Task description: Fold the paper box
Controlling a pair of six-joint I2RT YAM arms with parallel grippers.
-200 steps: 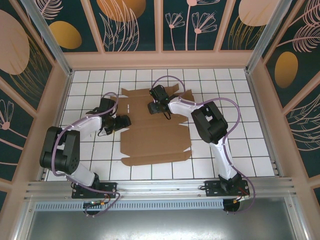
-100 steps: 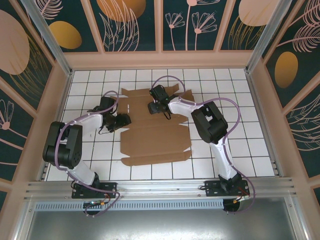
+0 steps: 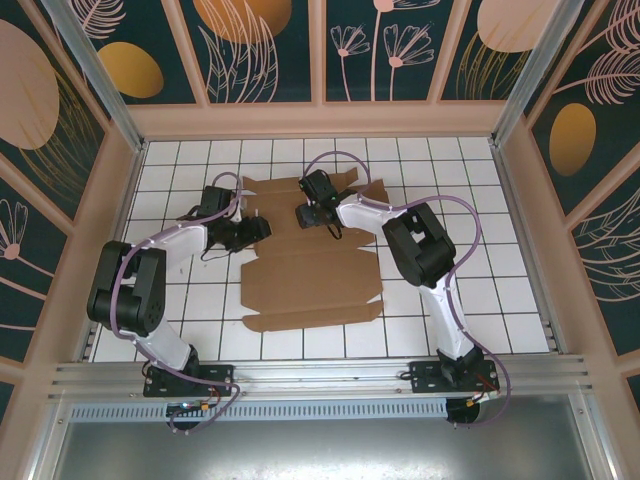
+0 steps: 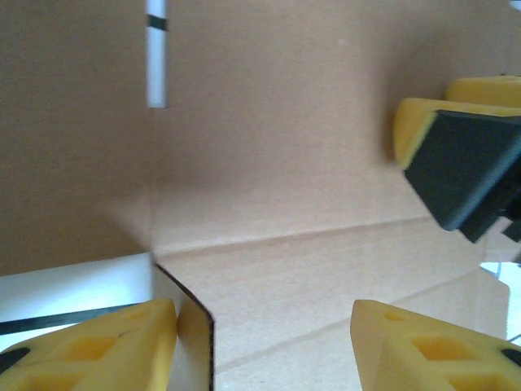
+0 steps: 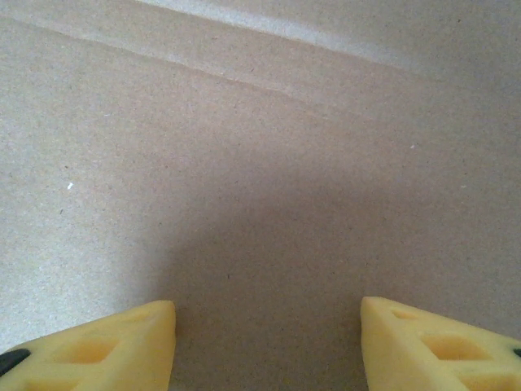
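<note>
In the middle of the white tiled desk (image 3: 480, 300) the paper box (image 3: 310, 285) lies as a flat die-cut sheet of plain brown cardboard, matte and a little grainy, with straight creases across it and notched flaps at the far edge. In the left wrist view a small flap at the sheet's left edge stands up, its cut edge dark, just beside one yellow finger (image 4: 114, 338). The left tool (image 3: 255, 231) has its fingers spread and has moved a little further in over the sheet's left border. The right tool (image 3: 306, 214) has not moved; it stays low over the far half of the sheet, fingers also spread, with nothing between them. Dark panels with painted flowers (image 3: 265, 45) enclose the desk.
</note>
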